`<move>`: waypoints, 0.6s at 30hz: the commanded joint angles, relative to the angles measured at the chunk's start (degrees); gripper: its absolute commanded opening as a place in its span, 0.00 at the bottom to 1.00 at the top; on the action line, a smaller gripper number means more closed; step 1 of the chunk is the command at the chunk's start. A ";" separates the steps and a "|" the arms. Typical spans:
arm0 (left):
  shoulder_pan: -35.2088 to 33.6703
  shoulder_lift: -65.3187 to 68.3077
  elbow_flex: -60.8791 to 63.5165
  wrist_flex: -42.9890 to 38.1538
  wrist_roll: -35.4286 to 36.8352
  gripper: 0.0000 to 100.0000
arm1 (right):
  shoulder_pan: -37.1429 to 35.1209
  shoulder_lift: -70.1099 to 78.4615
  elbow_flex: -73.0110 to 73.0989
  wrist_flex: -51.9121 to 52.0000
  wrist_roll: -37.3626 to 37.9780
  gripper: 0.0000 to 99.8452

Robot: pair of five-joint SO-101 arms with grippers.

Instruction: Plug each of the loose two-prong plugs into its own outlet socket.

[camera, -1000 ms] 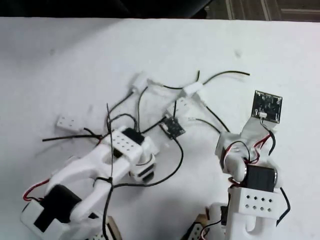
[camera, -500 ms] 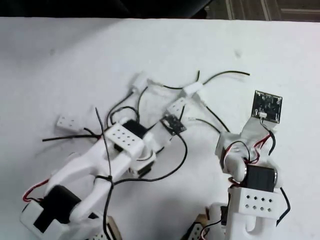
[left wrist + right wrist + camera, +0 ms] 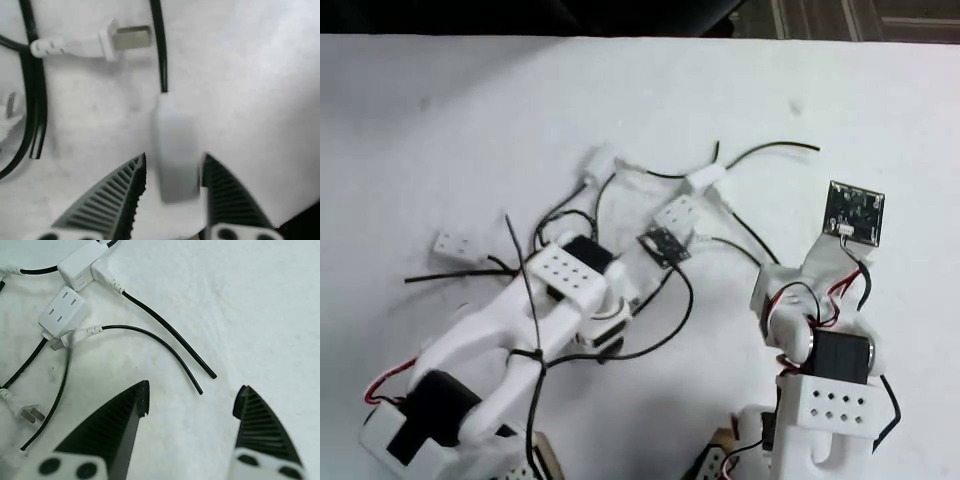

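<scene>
The left tool [image 3: 174, 167] stands narrowly parted around a white outlet socket [image 3: 175, 135] on the bench [image 3: 260, 75] — a loose two-prong plug [image 3: 95, 45] lies near it. The right tool [image 3: 192, 395] gapes wide above two black cord ends [image 3: 212, 374].

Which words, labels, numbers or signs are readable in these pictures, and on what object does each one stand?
No text can be read in any view.
Circuit board on an arm, high view: any marking is too small to read.
White outlet blocks, right wrist view: slots only, no print visible.
White plug, left wrist view: blurred, no marking visible.
</scene>
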 commanded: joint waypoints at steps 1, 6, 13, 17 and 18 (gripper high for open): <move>-6.11 -2.59 -4.75 -2.46 -0.26 0.26 | 0.57 -0.22 -2.11 -0.75 -0.18 0.27; -14.37 -2.51 -7.56 -6.33 -1.49 0.27 | 0.57 -0.22 -2.11 -0.75 -0.18 0.27; -18.51 -2.77 -7.82 -6.59 -6.07 0.27 | 0.57 -0.22 -2.11 -0.75 -0.18 0.27; -18.42 -3.12 -10.55 -2.64 -6.07 0.26 | 0.48 -0.22 -2.11 -0.75 -0.18 0.27; -18.15 -3.56 -11.52 -0.62 -5.98 0.26 | 0.48 -0.22 -2.11 -0.75 -0.18 0.27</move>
